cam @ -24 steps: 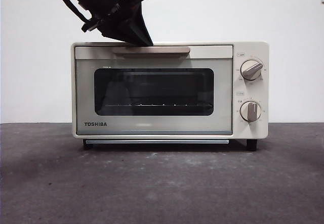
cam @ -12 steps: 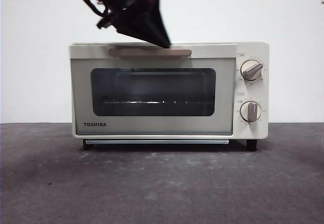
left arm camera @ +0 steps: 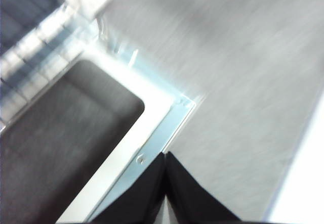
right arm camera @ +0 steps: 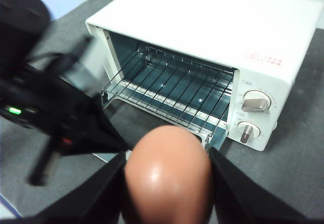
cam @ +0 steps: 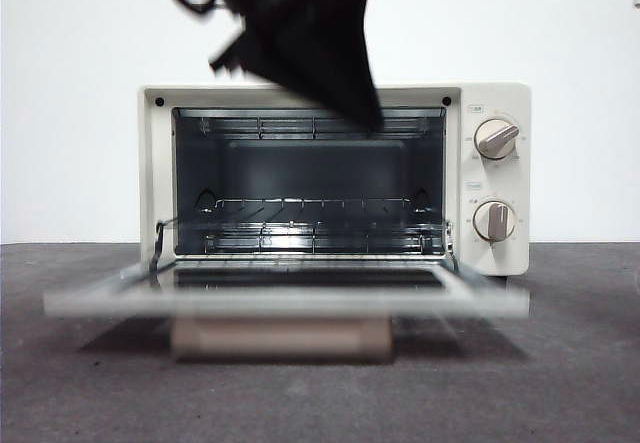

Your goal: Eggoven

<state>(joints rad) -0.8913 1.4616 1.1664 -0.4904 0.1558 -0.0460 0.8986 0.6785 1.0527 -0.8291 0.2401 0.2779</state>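
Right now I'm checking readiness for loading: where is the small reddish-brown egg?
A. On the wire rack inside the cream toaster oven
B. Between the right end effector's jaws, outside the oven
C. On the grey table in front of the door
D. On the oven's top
B: the right wrist view shows the small reddish-brown egg held between the right end effector jaws, the cream toaster oven's wire rack bare.

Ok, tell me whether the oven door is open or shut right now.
Open. The toaster oven door is swung down flat in front, baring the wire rack inside. The left hand hangs over the door's corner.
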